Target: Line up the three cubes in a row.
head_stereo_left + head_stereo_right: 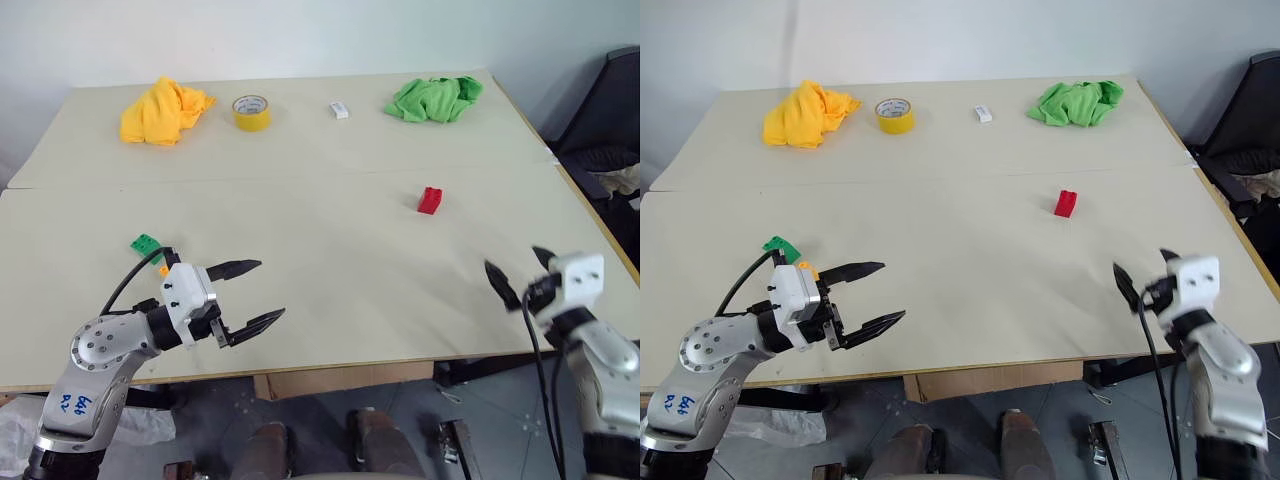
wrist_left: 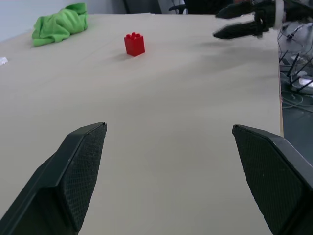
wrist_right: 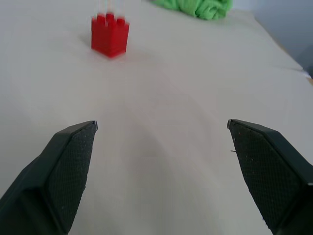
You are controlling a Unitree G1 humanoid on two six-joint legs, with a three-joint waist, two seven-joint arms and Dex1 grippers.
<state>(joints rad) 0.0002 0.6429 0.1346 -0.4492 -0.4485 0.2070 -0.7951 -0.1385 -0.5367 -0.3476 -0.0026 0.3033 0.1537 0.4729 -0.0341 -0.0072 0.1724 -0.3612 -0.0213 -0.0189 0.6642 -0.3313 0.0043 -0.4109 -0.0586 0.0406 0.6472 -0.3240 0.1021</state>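
Left gripper sits low left in the left eye view, over the near edge of the beige table, jaws spread wide, holding nothing. Green cube lies flat on the table just up and left of it, behind the gripper body, near its black cable. Orange-yellow cube is mostly hidden by the gripper housing, only a small patch showing right beside the green one; cannot tell if the two touch.

Right gripper sits low right in the same view, near the table's right front corner, fingers parted wide and empty. Red cube stands right of centre in the frame, up and left of the right gripper, well apart from it and far from the other two cubes. In the right wrist view the red cube is ahead of the open fingers, at upper left of that frame. In the left wrist view the red cube is far ahead, with the right gripper at the upper right.

Along the table's far side: yellow cloth upper left, yellow tape roll beside it, small white block near top centre, green cloth upper right. A dark chair stands past the right edge.
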